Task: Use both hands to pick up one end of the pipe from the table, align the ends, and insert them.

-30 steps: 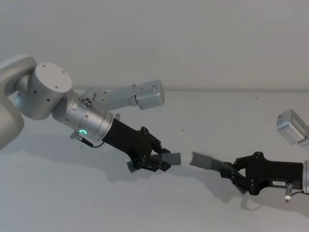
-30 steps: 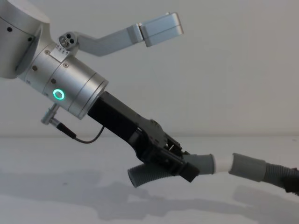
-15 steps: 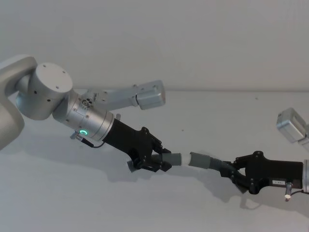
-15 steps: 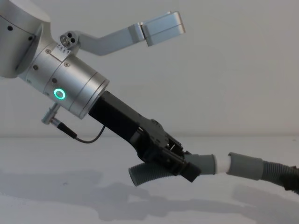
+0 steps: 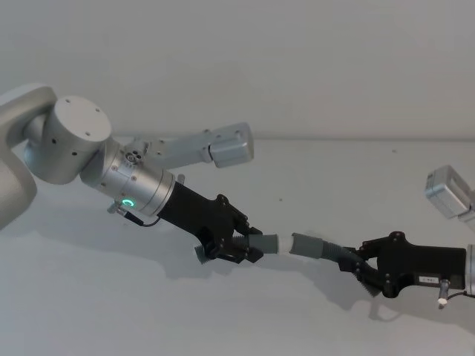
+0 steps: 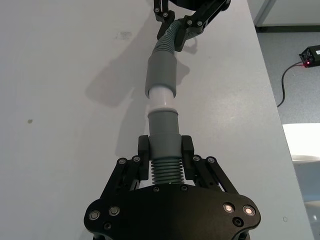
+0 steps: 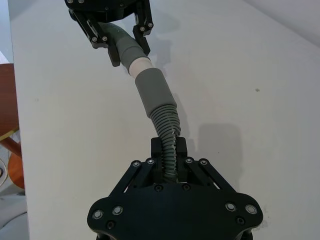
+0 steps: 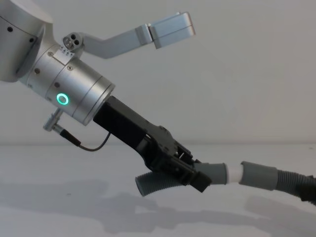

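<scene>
Hose pieces meet in the air over the middle of the table [image 5: 223,311], held end to end between the two arms. The left gripper [image 5: 236,248] is clamped on the short piece [image 8: 157,183] right where its ribs meet the cuff [image 6: 164,131]; in the left wrist view the fingers [image 6: 144,150] press either side of the cuff's rear end, its front part standing clear beyond them. The right gripper [image 5: 359,268] is closed on the ribs of the long piece [image 7: 169,131], a little behind its socket [image 7: 154,92], which sticks out free ahead of the fingers [image 7: 158,150].

The white tip [image 6: 161,96] has its front edge just inside the socket mouth, with a band of white still showing between the two grey cuffs. The two ends look nearly in line, the long piece bending slightly off axis.

These pieces look light, with springy, bendable ribs and stiff, smooth cuffs. Gripping on the ribs should resist slipping, but a hold far behind the cuff lets the end droop or wander, so holds close to the cuffs suit the push. The fit is probably snug, wanting a straight, steady press rather than force at an angle.
</scene>
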Action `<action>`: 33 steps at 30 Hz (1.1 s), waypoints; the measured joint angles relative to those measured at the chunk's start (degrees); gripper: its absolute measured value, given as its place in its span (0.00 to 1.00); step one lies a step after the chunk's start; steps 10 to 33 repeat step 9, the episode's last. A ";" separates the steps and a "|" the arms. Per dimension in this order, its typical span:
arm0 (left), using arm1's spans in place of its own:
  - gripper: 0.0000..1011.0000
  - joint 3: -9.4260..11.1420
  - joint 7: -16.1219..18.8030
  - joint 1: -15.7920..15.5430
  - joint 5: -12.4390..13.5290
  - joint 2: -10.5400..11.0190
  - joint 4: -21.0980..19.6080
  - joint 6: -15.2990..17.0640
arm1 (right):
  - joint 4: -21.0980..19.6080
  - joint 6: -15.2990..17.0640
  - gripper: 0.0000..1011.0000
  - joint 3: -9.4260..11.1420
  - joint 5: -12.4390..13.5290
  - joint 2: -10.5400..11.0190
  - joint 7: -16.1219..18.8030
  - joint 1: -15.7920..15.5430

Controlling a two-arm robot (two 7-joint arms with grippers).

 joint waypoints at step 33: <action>0.35 -0.01 0.06 0.00 0.04 0.04 -0.04 0.05 | 0.01 0.04 0.13 0.00 0.04 0.03 0.01 0.01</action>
